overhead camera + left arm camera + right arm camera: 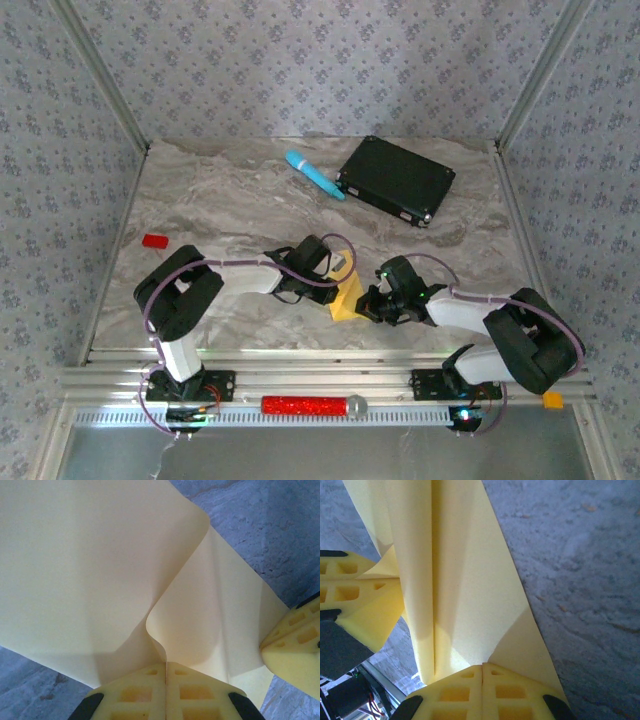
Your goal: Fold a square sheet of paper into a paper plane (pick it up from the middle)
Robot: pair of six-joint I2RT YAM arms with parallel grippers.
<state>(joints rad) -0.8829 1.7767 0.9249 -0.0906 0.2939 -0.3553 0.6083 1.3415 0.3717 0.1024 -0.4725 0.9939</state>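
The square sheet of paper (347, 301) is yellow-orange, creased and partly folded, and is held just above the table near its front middle. My left gripper (340, 281) comes at it from the left and my right gripper (366, 305) from the right. In the left wrist view the paper (90, 570) curls in a loose S-bend, and the left gripper (166, 665) is shut on its edge. The right gripper's fingers (295, 642) show at the right there. In the right wrist view the paper (465, 580) has a long centre crease, with the right gripper (483, 668) shut on it. The left gripper's fingers (355, 587) pinch it at the left.
A black flat box (396, 180) lies at the back right with a light-blue cylinder (314, 174) beside it. A small red block (154, 240) sits at the left edge. A red roller (305, 405) rests on the front rail, and patterned walls close in the table.
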